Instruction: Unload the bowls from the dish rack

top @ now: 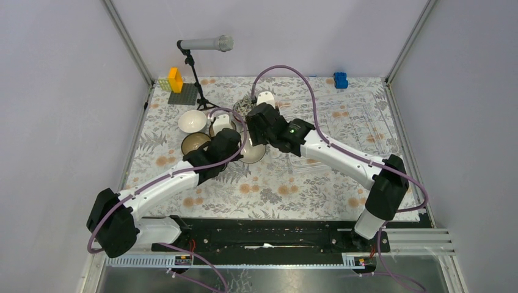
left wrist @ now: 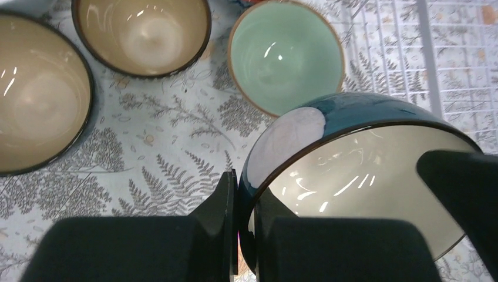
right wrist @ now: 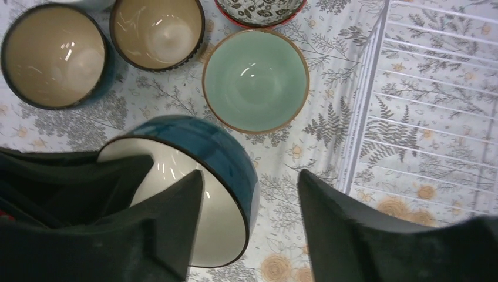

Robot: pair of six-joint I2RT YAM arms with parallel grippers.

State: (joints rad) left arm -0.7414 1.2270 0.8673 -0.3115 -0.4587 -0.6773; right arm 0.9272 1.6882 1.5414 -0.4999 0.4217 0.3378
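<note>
Handover: left gripper (left wrist: 245,197) clamped on rim of tilted teal ceramic bowl (left wrist: 364,170), left of white wire dish rack (right wrist: 434,106); right gripper (right wrist: 251,182) parted. Next, likely: setting upright beside mint-green ceramic bowl (right wrist: 255,79)

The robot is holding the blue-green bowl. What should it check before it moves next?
1. The left pincer is shut on the rim of the teal bowl: ok.
2. The right pincer is open: ok.
3. The right pincer is out of the teal bowl: not ok, the rim sits between its jaws.
4. The teal bowl is apart from the mint green bowl: ok.
5. There is bare table beside the teal bowl for setting it down: ok.
</note>
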